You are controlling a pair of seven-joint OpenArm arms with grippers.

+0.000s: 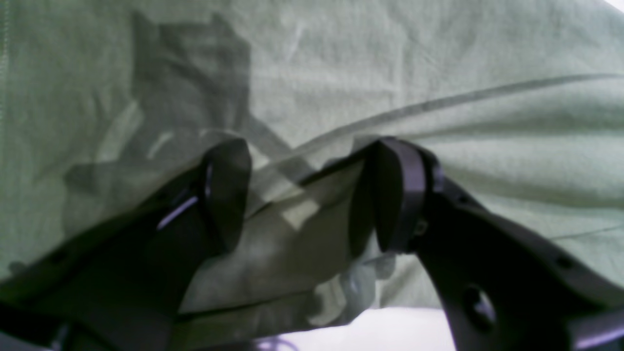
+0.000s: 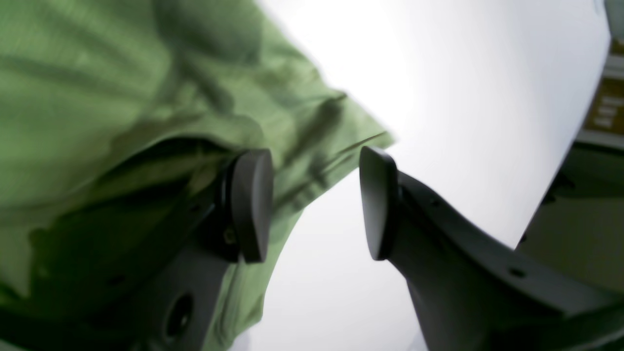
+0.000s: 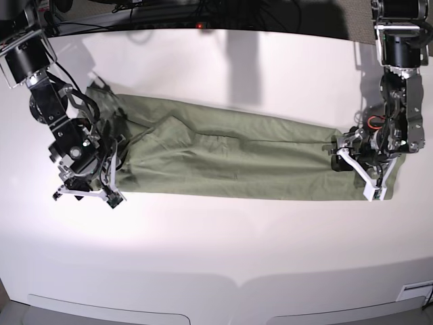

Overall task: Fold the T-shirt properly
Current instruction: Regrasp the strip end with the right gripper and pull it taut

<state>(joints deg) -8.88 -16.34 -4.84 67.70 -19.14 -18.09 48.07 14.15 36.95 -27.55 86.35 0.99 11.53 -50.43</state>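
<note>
T-shirt (image 3: 230,159), sage-green wrinkled cotton, laid as a long folded band across the white table (image 3: 216,250). Right gripper (image 2: 314,204) is seen released, jaws parted, at one end. Left gripper (image 1: 302,195) is spread wide, fabric draped between its jaws, at the opposite end.

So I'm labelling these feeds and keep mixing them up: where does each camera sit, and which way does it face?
Left wrist: on the left arm, looking along the open left gripper at the T-shirt; both fingers show.
Right wrist: on the right arm, looking past the open right gripper at the shirt's edge and the white table.
Base: overhead, looking down on the table, the long folded shirt and both arms, one at each end.
Shared: all three show the shirt; each wrist gripper also shows in base.
</note>
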